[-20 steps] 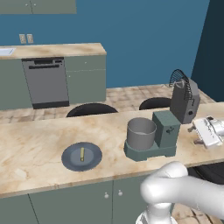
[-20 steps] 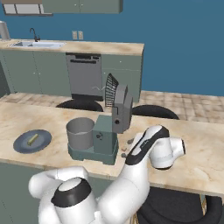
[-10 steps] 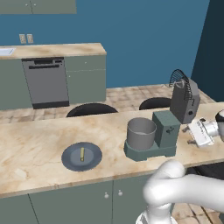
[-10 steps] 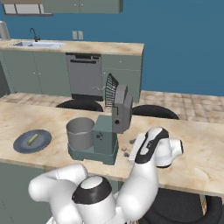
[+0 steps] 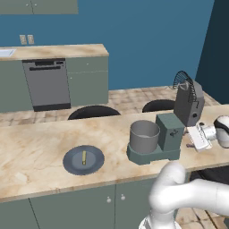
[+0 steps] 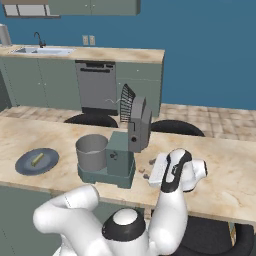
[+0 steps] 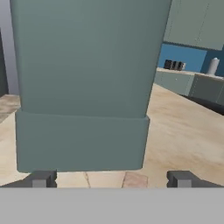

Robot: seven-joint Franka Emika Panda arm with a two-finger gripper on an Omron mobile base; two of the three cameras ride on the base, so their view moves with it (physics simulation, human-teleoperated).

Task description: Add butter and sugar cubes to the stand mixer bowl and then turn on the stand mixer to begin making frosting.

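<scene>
A marble-patterned table (image 5: 40,152) carries a dark round plate (image 5: 83,160) toward its 9 o'clock end. Beyond it, at 12 o'clock, two dark round stools (image 5: 94,112) stand on the tiled floor (image 6: 220,120). A grey dishwasher (image 5: 46,84) sits against the blue wall (image 5: 143,40), with a sink (image 6: 42,50) on the back counter.

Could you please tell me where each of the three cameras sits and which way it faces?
Left base view: behind the arm's left, looking forward and down over the counter at the mixer, bowl and plate; white arm lower right.
Right base view: behind its right, same counter and mixer; arm lower left, gripper.
Hand view: on the hand, low over the counter, facing the mixer's back; open fingertips at bottom.
Both base views share the mixer, bowl, plate and butter.
</scene>
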